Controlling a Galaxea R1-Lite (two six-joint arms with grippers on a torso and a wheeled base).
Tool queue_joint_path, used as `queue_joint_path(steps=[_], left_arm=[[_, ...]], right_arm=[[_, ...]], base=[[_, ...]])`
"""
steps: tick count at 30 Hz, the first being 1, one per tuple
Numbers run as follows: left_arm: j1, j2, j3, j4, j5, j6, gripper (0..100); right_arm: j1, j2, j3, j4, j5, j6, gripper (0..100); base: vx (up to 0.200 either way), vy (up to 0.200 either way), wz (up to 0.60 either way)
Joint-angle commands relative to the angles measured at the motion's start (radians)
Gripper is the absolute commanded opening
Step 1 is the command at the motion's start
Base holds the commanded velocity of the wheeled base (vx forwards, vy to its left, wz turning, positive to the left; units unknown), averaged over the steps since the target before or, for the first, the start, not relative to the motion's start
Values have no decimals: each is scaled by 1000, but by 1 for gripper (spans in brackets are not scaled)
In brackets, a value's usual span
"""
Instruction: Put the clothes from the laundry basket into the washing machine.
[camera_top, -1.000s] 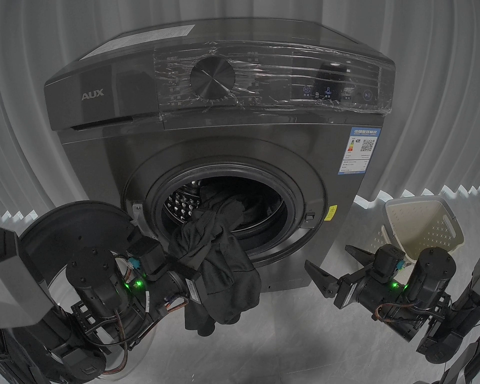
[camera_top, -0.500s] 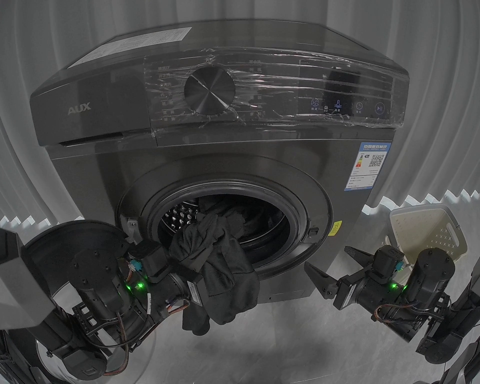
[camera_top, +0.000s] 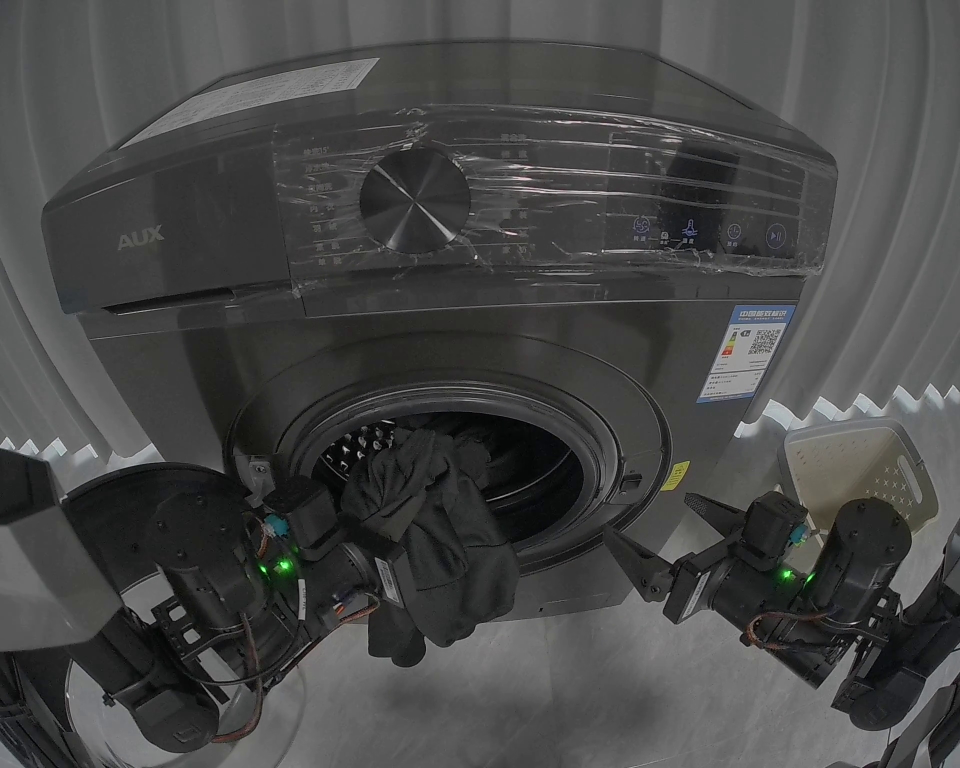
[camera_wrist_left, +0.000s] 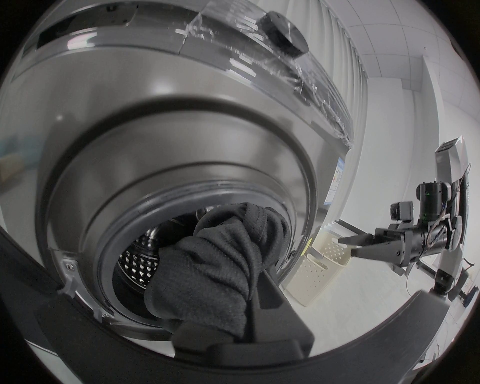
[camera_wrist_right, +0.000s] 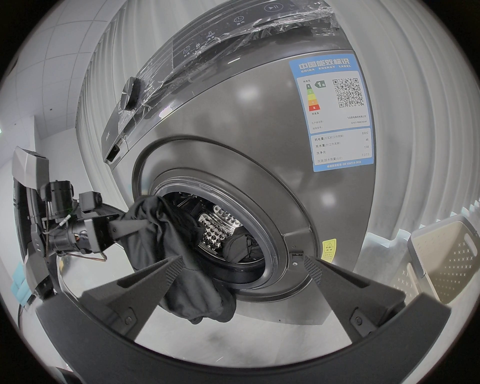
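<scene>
The grey washing machine (camera_top: 450, 330) stands with its round door (camera_top: 130, 510) swung open to the left. A black garment (camera_top: 440, 540) drapes over the lower left rim of the drum opening (camera_top: 560, 470), part of it hanging down outside. My left gripper (camera_top: 400, 565) is shut on that black garment (camera_wrist_left: 215, 270) just before the rim. More dark clothes (camera_wrist_right: 240, 247) lie inside the drum. My right gripper (camera_top: 650, 520) hangs open, holding nothing, low at the machine's front right. The pale laundry basket (camera_top: 860, 470) stands upright on the floor behind it.
Pleated curtains hang behind and beside the machine. Grey floor (camera_top: 600, 690) stretches in front of the machine between my two arms. The open door takes up the space at the lower left. The basket (camera_wrist_right: 450, 255) sits close to the machine's right side.
The whole head picture has shifted, and the machine looks larger: the camera moved closer. My left gripper and the garment now sit nearer the drum opening. The right arm keeps its pose.
</scene>
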Motion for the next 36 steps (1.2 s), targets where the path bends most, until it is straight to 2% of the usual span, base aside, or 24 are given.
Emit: queue_joint_path(steps=[1, 5, 8, 15, 25, 36], left_arm=[[54, 102, -40, 3, -39, 2, 0], [54, 159, -91, 3, -33, -14, 0], [60, 185, -124, 2, -33, -41, 0], [82, 254, -197, 2, -41, -66, 0], [69, 390, -328, 2, -32, -67, 0], [97, 505, -519, 12, -27, -69, 0]], right_arm=[[5, 0, 1, 0, 1, -1, 100], [9, 0, 13, 0, 1, 1, 100], [9, 1, 13, 0, 1, 1, 100], [26, 4, 15, 0, -1, 4, 100], [26, 9, 15, 0, 1, 4, 100], [28, 18, 16, 0, 3, 6, 100]], base=[[0, 0, 0], [0, 0, 0], [0, 0, 0], [0, 0, 0], [0, 0, 0], [0, 0, 0]])
